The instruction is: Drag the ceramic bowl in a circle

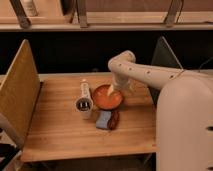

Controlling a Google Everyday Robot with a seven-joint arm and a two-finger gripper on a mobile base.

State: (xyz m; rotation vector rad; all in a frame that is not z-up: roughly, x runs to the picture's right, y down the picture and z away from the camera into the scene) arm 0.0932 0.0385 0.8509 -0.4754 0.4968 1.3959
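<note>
hanging over the ceramic bowl (102, 101), wide-spread pincer (113, 90)

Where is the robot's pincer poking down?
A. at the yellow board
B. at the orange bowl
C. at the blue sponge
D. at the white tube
B: the pincer comes down at the far right rim of the ceramic bowl, while the blue sponge and the white tube sit away from it.
</note>
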